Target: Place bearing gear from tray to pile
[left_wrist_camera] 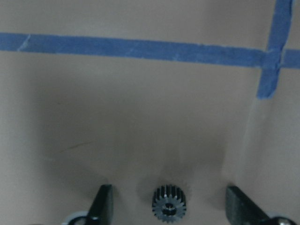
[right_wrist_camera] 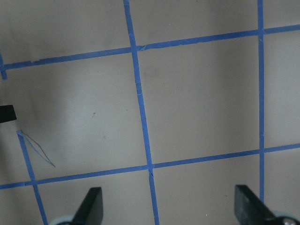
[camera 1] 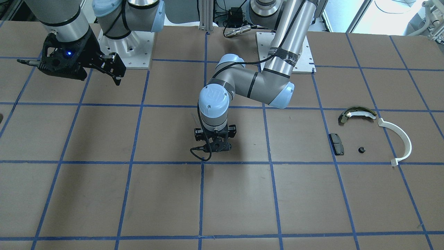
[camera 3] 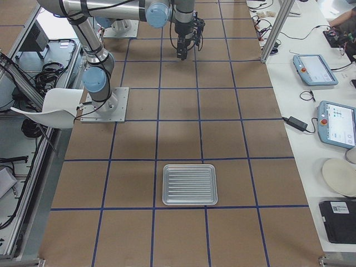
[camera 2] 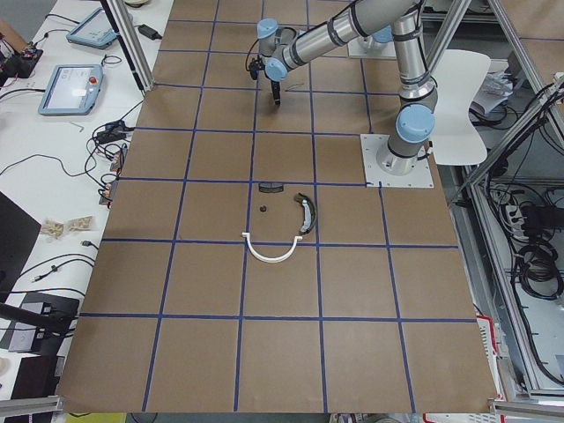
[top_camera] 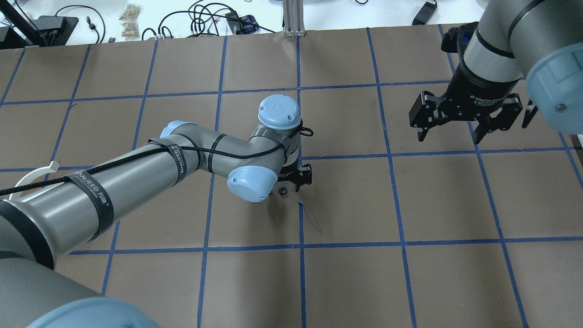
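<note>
Small dark gear (left_wrist_camera: 169, 204) flat between tips of wide-open, empty left claw (left_wrist_camera: 169, 188); likely light, rigid, slippery, best pinched across teeth. Right claw (top_camera: 449, 136) open, empty.

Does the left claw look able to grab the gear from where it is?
Likely yes: the gear lies on the paper between the left claw's open fingers, with nothing else close by.

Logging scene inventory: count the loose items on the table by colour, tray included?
Black: 3 (flat black rectangular pad, small black round part, small black toothed gear)
White: 1 (white curved plastic arc)
Olive-and-white: 1 (olive-and-white curved shoe)
Silver: 1 (silver ribbed metal tray)
Total: 6
</note>
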### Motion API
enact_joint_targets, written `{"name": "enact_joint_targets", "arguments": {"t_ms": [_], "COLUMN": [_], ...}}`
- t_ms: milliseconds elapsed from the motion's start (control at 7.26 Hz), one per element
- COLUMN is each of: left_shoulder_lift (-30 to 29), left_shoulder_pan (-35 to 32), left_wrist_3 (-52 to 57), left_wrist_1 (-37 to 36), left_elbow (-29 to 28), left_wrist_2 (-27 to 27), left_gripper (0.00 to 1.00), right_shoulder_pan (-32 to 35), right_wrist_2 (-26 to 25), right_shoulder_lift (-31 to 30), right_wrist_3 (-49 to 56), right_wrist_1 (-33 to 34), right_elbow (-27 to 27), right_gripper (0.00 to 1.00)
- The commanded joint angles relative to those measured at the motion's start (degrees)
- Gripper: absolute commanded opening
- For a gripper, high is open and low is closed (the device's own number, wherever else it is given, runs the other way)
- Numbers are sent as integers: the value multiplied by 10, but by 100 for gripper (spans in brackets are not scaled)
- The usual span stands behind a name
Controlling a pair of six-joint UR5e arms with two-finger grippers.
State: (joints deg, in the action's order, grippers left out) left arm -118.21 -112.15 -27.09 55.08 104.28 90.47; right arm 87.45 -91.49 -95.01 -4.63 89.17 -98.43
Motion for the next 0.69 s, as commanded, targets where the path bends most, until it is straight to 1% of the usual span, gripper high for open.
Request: {"name": "enact_joint_targets", "arguments": {"t_ms": [0, 276, 413, 551], "left_shoulder_lift": [1, 7, 22, 38], "left_shoulder_pan": [0, 4, 23, 60], "left_wrist_3": [1, 9, 12, 14], "left_wrist_1": [-2, -2, -1, 10], "left_elbow": [0, 0, -14, -32], "left_wrist_2": [0, 1, 5, 1], "left_gripper": [1, 0, 0, 0], "right_shoulder_pan": [0, 0, 0, 0], "right_wrist_2": [2, 1, 1, 3], "right_shoulder_lift": [0, 0, 0, 0], "right_wrist_3": [0, 0, 1, 1], "right_wrist_1": [1, 1, 2, 4], "right_elbow": [0, 2, 2, 3], "right_gripper": [100, 100, 100, 100]}}
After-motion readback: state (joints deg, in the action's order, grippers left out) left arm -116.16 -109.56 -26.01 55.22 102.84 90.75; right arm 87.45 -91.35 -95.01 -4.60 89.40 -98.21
